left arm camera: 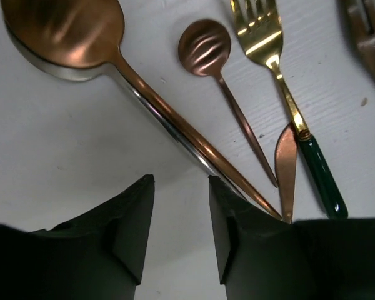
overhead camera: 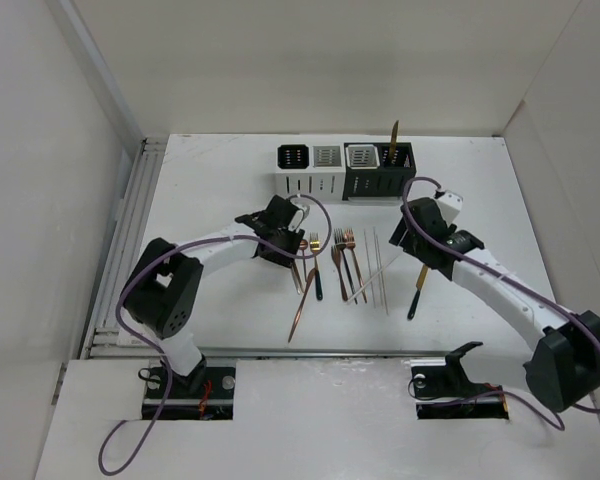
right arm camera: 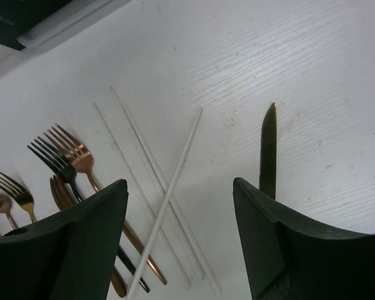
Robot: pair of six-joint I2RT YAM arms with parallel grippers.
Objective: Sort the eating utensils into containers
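Note:
Several utensils lie in the middle of the table: a large copper spoon [left arm camera: 69, 31], a small copper spoon [left arm camera: 203, 47], a gold fork with a green handle [left arm camera: 281, 69], copper and dark forks [right arm camera: 75, 153], thin white chopsticks [right arm camera: 175, 169] and a dark-handled knife [overhead camera: 418, 288]. The four containers [overhead camera: 345, 160] stand in a row at the back, and a gold utensil [overhead camera: 393, 140] stands upright in the rightmost one. My left gripper [left arm camera: 181, 181] is open and empty, low over the large spoon's handle. My right gripper [right arm camera: 181, 184] is open and empty, between the chopsticks and the knife blade [right arm camera: 268, 150].
A copper knife tip [left arm camera: 286, 169] lies beside the green-handled fork. The white table [overhead camera: 230, 180] is walled at the back and both sides, with a metal rail [overhead camera: 130, 230] along its left edge.

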